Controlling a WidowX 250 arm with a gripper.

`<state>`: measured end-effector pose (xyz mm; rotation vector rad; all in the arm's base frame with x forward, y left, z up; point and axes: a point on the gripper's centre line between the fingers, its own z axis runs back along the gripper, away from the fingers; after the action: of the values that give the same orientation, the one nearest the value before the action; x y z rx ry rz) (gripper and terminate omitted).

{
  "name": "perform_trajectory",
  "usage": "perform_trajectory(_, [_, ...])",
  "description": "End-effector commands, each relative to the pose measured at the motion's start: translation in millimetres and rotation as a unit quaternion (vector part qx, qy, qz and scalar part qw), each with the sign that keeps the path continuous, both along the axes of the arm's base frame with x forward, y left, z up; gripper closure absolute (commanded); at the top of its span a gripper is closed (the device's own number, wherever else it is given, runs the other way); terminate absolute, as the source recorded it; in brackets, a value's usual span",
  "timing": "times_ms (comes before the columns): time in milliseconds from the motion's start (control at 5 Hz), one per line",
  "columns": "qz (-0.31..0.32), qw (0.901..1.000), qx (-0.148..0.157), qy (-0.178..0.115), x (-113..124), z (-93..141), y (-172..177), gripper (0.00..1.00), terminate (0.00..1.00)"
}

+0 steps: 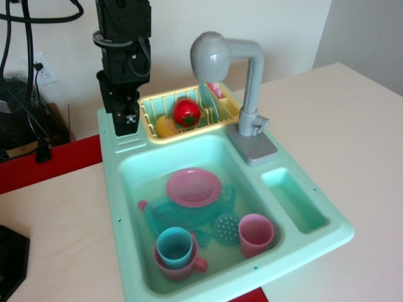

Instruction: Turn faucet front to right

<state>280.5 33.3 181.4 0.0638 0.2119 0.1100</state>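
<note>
The grey toy faucet [250,94] stands upright on its grey base at the back right of the mint-green sink [123,207]. Its arm reaches left and its bulbous head [210,55] hangs over the yellow dish rack. My black gripper [126,123] hangs over the sink's back left corner, well to the left of the faucet head and apart from it. Its fingers point down and look close together with nothing between them.
The yellow rack [151,113] holds a red tomato [187,112], a yellow item and green plates. The basin holds a pink plate [194,186], a blue cup in a pink cup [175,246], a pink cup [255,234] and a teal strainer. Black cables hang at the back left.
</note>
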Motion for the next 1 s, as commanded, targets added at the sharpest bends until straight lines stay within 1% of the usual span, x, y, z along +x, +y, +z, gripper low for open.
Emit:
perform_trajectory(0, [-0.002,0.9989,-0.003,-0.047,-5,22,-2,0.0,0.0])
perform_trajectory(200, [0.0,0.9985,-0.006,-0.055,-18,29,-7,0.0,0.0])
perform_trajectory(400, [0.003,0.9984,0.001,-0.057,-39,38,-11,0.0,0.0])
perform_trajectory(600, [0.0,0.9984,-0.001,-0.057,-53,41,-15,0.0,0.0])
perform_trajectory(800, [-0.003,0.9985,0.0,-0.054,-60,39,-19,0.0,0.0])
